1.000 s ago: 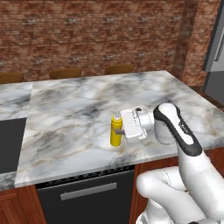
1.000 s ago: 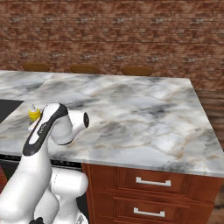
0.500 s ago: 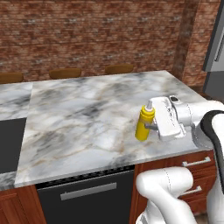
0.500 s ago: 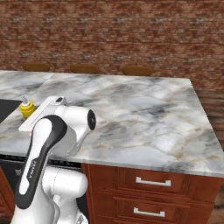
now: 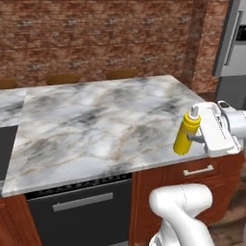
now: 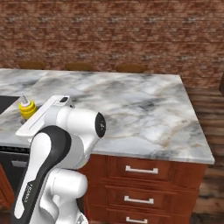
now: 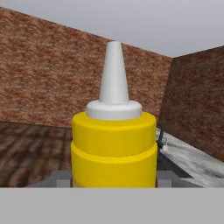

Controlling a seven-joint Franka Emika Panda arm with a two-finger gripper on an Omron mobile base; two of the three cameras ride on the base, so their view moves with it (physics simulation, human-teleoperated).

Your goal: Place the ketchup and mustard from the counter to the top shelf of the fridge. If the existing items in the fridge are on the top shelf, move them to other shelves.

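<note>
left base view: your gripper [image 5: 196,139] is clamped on the mustard [image 5: 186,134], lifted off the counter [image 5: 96,120]
left for you: shelve it, fetch ketchup

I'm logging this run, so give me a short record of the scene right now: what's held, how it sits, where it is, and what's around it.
held item: mustard bottle, yellow with white nozzle
holder: gripper, closed on the bottle's body
orientation: upright
position: lifted at the right end of the marble counter
nearby: fridge at far right
backdrop: brick wall
</note>
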